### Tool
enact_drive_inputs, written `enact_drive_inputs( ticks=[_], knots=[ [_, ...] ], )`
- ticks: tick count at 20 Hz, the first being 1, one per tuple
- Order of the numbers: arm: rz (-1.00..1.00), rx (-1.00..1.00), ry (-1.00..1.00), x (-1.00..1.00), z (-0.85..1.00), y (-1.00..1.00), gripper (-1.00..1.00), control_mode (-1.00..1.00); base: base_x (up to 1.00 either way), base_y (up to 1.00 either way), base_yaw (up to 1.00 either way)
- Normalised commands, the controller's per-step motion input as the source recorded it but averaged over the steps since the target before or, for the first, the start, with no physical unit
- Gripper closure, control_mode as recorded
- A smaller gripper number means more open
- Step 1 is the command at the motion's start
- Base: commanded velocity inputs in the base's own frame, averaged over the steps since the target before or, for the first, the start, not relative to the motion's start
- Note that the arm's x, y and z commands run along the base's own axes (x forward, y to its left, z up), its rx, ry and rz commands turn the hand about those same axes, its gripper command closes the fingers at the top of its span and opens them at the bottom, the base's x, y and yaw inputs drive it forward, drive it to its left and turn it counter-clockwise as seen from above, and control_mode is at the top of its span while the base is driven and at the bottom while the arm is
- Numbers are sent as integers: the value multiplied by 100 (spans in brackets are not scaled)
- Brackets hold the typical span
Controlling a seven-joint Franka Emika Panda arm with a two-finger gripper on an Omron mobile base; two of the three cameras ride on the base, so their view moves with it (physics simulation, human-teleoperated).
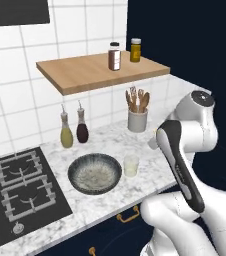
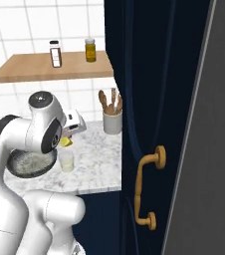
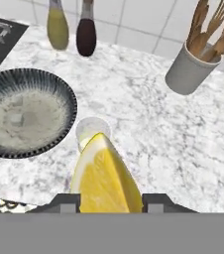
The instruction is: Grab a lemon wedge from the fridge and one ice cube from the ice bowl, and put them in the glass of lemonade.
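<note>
White-tiled kitchen wall over a marble counter (image 1: 110,145), operator; your stock reads as follows. One gripper (image 3: 109,202), its two dark tips clamped on either side of the lemon wedge (image 3: 105,181), which you are holding above the counter; in the hand view the wedge's pointed end overlaps the near rim of the glass of lemonade (image 3: 91,131), and in the right base view a bit of yellow shows just above the glass. One glass of lemonade, upright on the marble, just beside the right edge of the ice bowl (image 1: 94,173) as the left base view has it; whether they touch cannot be told. One ice bowl, dark and ribbed outside, whitish and speckled within. One grey cup of wooden utensils (image 1: 137,119), against the wall behind the glass. Two slim bottles, one yellow-green (image 1: 66,135), one dark (image 1: 82,131), side by side near the wall. One black hob (image 1: 20,185) at the counter's left end. One wooden shelf (image 1: 85,70) bearing two small jars. Navy cabinet with a gold handle (image 2: 144,191) on the right.
</note>
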Motion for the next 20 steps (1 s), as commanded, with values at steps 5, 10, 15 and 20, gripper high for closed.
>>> enact_drive_inputs(
  ticks=[5, 10, 15, 20],
  knots=[
    [4, -19, 33, 47, -32, 21, 100, -100, 0, 0, 0],
    [10, -25, 25, 18, -57, 48, 100, -100, 0, 0, 0],
    [9, -28, 19, 25, -67, 45, 100, -100, 0, 0, 0],
    [6, -10, 4, 19, -38, 2, 100, -100, 0, 0, 0]
  ],
)
